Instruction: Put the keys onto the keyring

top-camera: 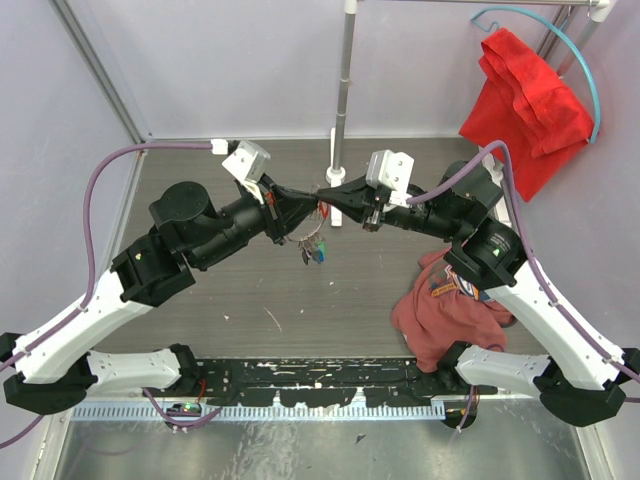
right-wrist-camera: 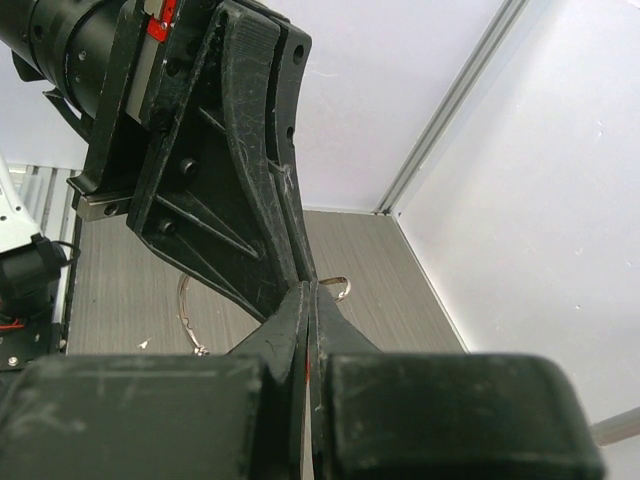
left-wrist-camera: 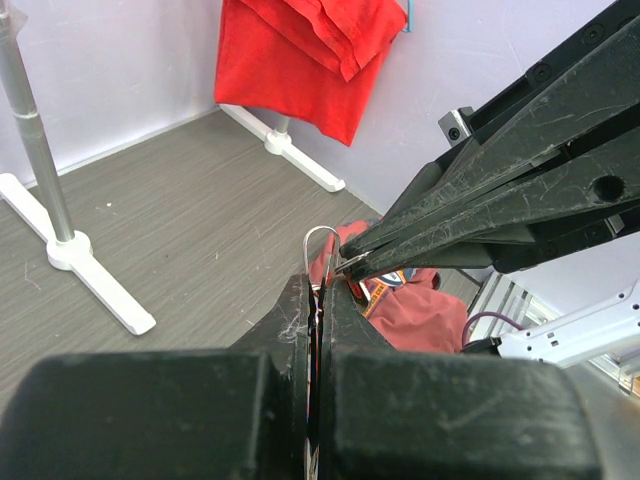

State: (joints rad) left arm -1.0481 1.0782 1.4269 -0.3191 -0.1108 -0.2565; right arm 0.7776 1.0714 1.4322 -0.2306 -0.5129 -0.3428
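Both grippers meet tip to tip above the table's middle. My left gripper (top-camera: 312, 205) (left-wrist-camera: 322, 285) is shut on the keyring (left-wrist-camera: 316, 236), whose thin wire arc rises from between its fingers. The loop (top-camera: 308, 238) hangs below the tips, with blue and green keys (top-camera: 316, 256) dangling on it. My right gripper (top-camera: 332, 203) (right-wrist-camera: 312, 290) is shut, with a red sliver of a key (right-wrist-camera: 306, 366) showing between its jaws. In the right wrist view the keyring (right-wrist-camera: 183, 310) curves out behind the left gripper's fingers (right-wrist-camera: 240, 170). The rest of the red key is hidden.
A maroon garment (top-camera: 445, 300) lies on the table under the right arm. A red cloth (top-camera: 525, 95) hangs at the back right. A metal pole (top-camera: 344, 90) on a white foot stands just behind the grippers. White walls enclose the table.
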